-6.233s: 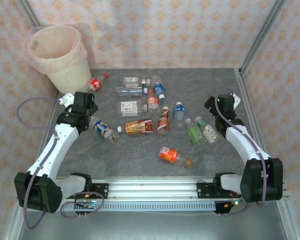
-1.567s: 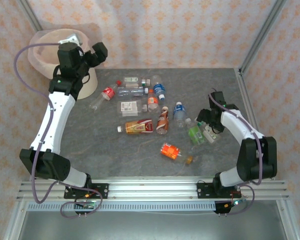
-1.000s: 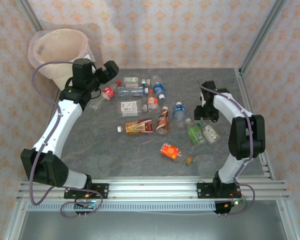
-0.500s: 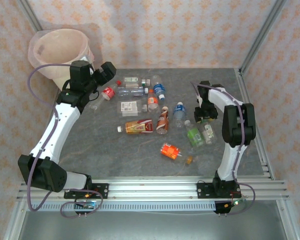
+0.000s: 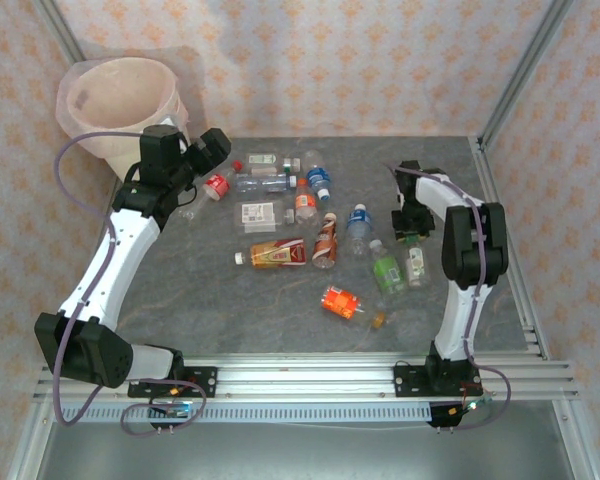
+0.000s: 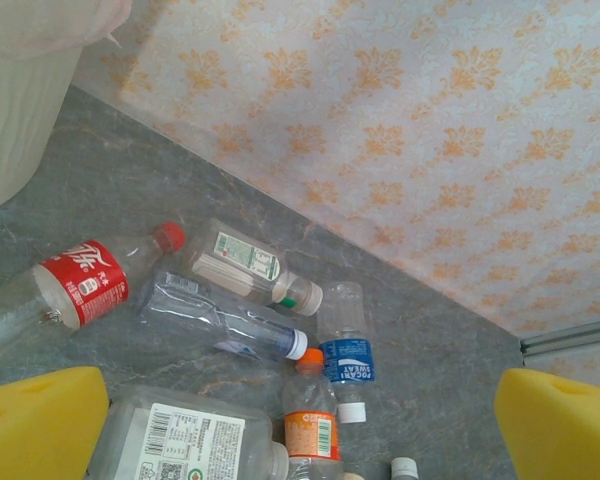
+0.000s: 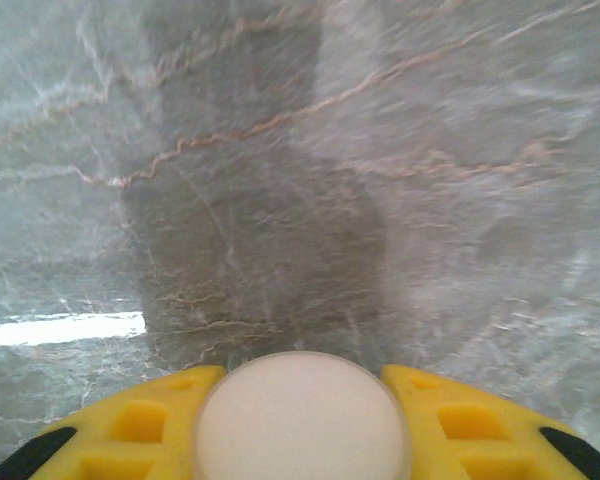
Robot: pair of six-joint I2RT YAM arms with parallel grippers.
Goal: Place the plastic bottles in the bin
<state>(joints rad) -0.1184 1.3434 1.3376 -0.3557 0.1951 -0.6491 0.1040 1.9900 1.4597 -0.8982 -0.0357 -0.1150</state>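
The left gripper (image 5: 208, 150), pads spread wide near the red-labelled bottle (image 6: 80, 285) beside the bin (image 5: 100, 90), should centre over its label before closing, while the right gripper (image 5: 408, 228), clamped on a white cap (image 7: 302, 415), should lift straight up

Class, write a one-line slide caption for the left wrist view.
Open left gripper facing scattered plastic bottles, bin at left.
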